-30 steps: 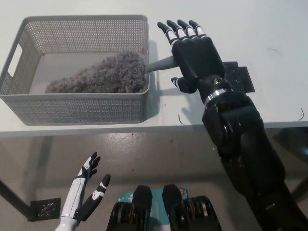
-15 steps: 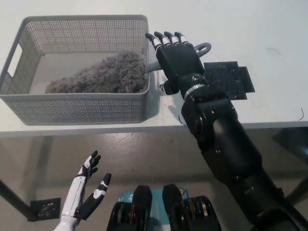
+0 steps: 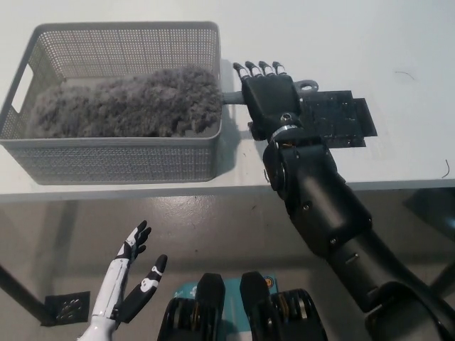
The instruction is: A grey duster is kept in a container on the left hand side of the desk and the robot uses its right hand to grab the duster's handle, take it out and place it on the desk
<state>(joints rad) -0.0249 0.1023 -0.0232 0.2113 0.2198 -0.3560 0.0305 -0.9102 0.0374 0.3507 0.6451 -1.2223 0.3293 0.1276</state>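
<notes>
You are looking steeply down at a white bench (image 3: 398,42) with a grey mesh basket (image 3: 114,160) on its left side. The grey duster (image 3: 124,106) lies lengthwise inside it, its fluffy head filling most of the basket, while its slim grey handle (image 3: 304,83) crosses the basket's right rim and sticks out over the bench. Your black right robot hand (image 3: 269,96) lies palm-down over that handle, its fingers laid across it and pointing away from you. From above you cannot tell whether they have closed around the handle or only rest on top of it, so treat the grip as unconfirmed. The handle's looped end shows just past the hand, above a flat black plate (image 3: 338,117) lying on the bench. Your white left robot hand (image 3: 135,273) hangs idle below the bench edge at lower left, fingers spread and holding nothing. The main risk is lifting on a loose hold: the thin handle could slide or twist out and drop the duster back. A second risk is the fluffy head dragging against the basket's right wall, which looks light enough to tip or be pulled along. Finally, a low sideways pull could knock the handle against the black plate.
</notes>
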